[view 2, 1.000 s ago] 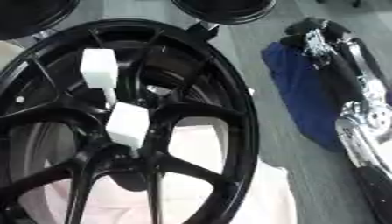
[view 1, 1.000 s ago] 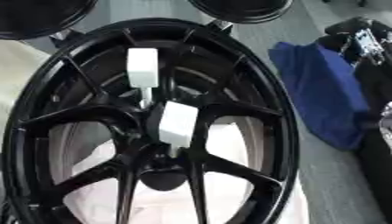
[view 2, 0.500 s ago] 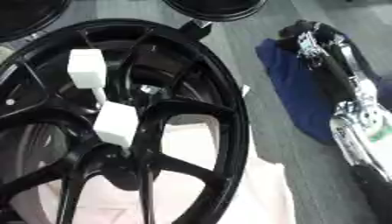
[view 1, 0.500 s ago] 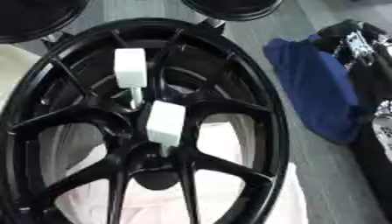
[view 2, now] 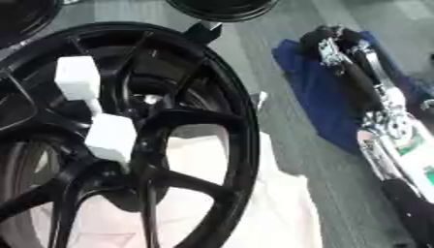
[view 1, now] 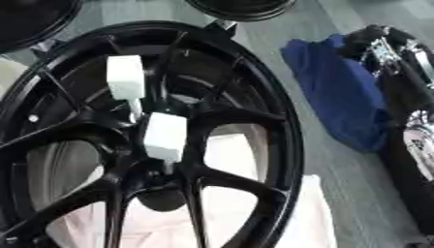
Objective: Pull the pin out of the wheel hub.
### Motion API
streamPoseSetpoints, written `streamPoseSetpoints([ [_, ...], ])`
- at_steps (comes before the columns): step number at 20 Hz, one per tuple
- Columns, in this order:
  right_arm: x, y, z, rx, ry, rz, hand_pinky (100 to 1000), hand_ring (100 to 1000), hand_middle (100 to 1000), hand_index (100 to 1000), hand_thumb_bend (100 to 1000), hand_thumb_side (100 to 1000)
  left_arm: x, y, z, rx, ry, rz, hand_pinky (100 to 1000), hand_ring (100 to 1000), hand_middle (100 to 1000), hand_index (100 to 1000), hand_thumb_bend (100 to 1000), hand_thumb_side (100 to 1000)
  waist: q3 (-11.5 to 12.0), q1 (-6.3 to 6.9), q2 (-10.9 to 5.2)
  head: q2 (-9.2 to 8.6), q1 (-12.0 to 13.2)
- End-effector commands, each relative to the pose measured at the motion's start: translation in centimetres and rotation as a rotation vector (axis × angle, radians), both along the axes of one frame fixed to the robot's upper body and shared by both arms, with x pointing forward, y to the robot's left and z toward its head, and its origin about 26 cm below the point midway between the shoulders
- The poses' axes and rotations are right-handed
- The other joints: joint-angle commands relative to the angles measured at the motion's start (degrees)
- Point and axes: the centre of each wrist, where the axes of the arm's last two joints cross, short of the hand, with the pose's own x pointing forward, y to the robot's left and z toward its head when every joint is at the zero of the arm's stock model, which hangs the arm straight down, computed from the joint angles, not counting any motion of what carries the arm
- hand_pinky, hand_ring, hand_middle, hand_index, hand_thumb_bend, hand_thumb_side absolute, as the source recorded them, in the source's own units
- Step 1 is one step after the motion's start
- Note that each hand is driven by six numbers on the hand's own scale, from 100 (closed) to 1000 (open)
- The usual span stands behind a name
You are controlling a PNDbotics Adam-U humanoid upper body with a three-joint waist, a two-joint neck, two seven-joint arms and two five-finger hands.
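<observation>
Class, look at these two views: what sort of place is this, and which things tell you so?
Probably a car-wheel workshop or test bench: a large black alloy wheel lies flat on a pale cloth, with other dark round parts behind and a blue rag beside it.

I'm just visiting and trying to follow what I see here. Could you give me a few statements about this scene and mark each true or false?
1. The wheel is black. True.
2. Two white blocks stand among its spokes. True.
3. A red cloth lies right of the wheel. False: the cloth is blue.
4. The robot's right arm is gripping a block. False: it lies over the cloth, away from the wheel.
5. A pale sheet lies under the wheel. True.
</observation>
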Motion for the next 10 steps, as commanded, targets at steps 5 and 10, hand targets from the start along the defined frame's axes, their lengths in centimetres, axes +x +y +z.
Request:
streamPoseSetpoints([
  [5,-0.4,-0.4,0.8,-0.064,-0.01,-0.013,841,691,639,629,100,541,-1.0,-2.2,2.9,0.23,0.084,-0.008,862,701,646,783,393,556,-0.7,1.1,-2.15,-0.38,0.7],
  [10,-0.5,-0.5,0.7,-0.08,-0.003,-0.02,841,691,639,629,100,543,-0.4,-4.0,3.2,0.411,0.198,-0.047,864,746,679,789,406,553,-0.89,1.44,-2.28,-0.94,0.74],
])
